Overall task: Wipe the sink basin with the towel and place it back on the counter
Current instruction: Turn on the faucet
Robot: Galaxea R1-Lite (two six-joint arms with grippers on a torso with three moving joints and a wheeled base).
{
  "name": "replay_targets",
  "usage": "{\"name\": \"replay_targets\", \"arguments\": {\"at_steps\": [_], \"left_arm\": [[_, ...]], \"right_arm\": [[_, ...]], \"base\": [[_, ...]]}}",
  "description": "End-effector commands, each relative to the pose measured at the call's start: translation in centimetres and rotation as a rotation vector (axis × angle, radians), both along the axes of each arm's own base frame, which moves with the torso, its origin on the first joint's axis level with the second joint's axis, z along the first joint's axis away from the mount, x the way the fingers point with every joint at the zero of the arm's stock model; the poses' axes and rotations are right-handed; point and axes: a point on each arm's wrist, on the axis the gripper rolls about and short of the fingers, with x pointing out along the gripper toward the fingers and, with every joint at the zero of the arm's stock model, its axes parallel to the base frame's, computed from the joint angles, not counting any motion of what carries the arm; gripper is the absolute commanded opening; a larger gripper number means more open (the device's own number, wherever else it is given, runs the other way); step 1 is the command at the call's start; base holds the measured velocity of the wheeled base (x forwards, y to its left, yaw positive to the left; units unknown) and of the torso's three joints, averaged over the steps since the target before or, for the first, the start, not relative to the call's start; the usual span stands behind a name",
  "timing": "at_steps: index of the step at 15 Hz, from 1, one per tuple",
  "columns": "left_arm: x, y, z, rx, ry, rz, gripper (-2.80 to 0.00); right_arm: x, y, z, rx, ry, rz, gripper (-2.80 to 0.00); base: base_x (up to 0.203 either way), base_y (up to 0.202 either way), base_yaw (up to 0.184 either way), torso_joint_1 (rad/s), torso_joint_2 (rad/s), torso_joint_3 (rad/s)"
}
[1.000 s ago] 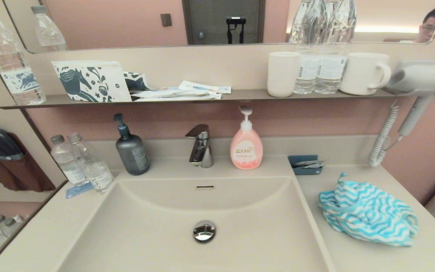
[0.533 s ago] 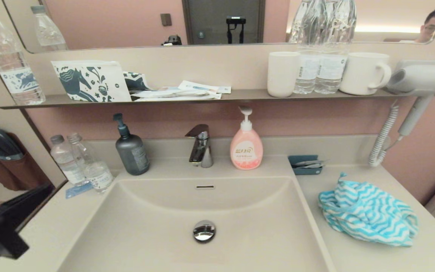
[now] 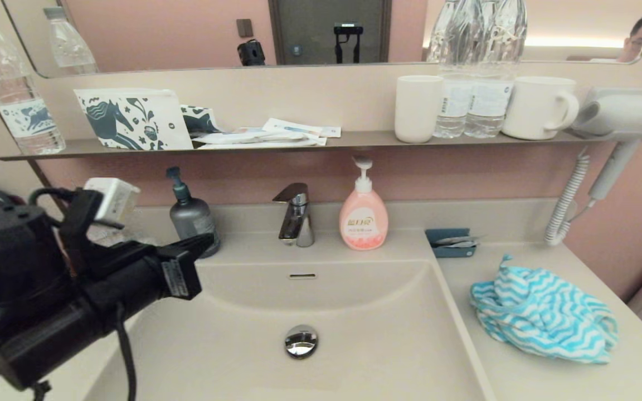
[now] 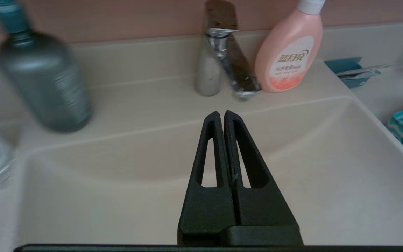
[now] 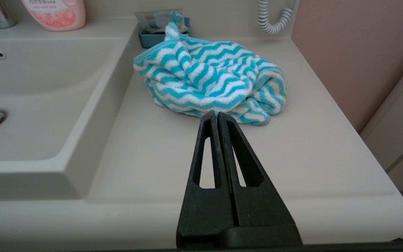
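The turquoise-and-white zigzag towel (image 3: 544,314) lies crumpled on the beige counter (image 3: 549,381), to the right of the sink basin (image 3: 365,312). The basin has a chrome drain plug (image 3: 301,341) and a slot overflow (image 3: 302,275). My left gripper (image 3: 207,240) is shut and holds nothing. It hangs over the basin's left rim and points toward the faucet; its wrist view shows the closed tips (image 4: 221,113) above the basin (image 4: 117,196). My right gripper (image 5: 217,114) is shut and empty, back by the counter's front edge, well short of the towel (image 5: 210,82). It does not appear in the head view.
Behind the basin stand the faucet (image 3: 296,214), a pink soap bottle (image 3: 363,214) and a grey pump bottle (image 3: 191,214). A small blue tray (image 3: 450,243) sits behind the towel. A hair dryer (image 3: 616,120) with a coiled cord hangs at the right wall. The dark shelf (image 3: 354,139) carries cups and bottles.
My left arm has come up from the lower left into the head view and reached over the basin's left rim, hiding the water bottles there. The towel has not moved.
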Motion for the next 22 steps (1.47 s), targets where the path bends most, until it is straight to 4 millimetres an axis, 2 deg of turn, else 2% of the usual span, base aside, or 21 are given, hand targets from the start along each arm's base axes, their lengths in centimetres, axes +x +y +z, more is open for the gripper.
{"name": "replay_targets", "arguments": {"at_steps": [1,5,11,12,15,22], "left_arm": [[2.1,-2.1,-1.8,0.039,0.069,-0.029,-2.80],[5.2,-4.7,-3.1,0.058,0.084,-0.034,-2.80],[8.6,-6.8,-4.1,0.068,0.032,-0.005,-2.80],[9.2,-7.2,-3.8,0.062,0.016,0.005,-2.80],[10.2,-7.5,-2.6,0.076,-0.040,0.011,-2.80],[12.3,-8.0,-3.5,0.115,-0.046,0.022,-2.80]], "right_arm": [[0.0,0.0,0.0,-0.001,0.001,0.001,-2.80],[0.0,0.0,0.0,0.000,0.001,0.000,-2.80],[0.0,0.0,0.0,-0.001,0.001,0.001,-2.80],[0.0,0.0,0.0,0.001,0.001,0.001,-2.80],[0.0,0.0,0.0,0.000,0.001,0.001,-2.80],[0.0,0.0,0.0,-0.001,0.001,0.001,-2.80]], "base": [[0.000,0.000,0.000,0.000,0.00,0.000],[0.000,0.000,0.000,0.000,0.00,0.000],[0.000,0.000,0.000,0.000,0.00,0.000],[0.000,0.000,0.000,0.000,0.00,0.000],[0.000,0.000,0.000,0.000,0.00,0.000],[0.000,0.000,0.000,0.000,0.00,0.000]]}}
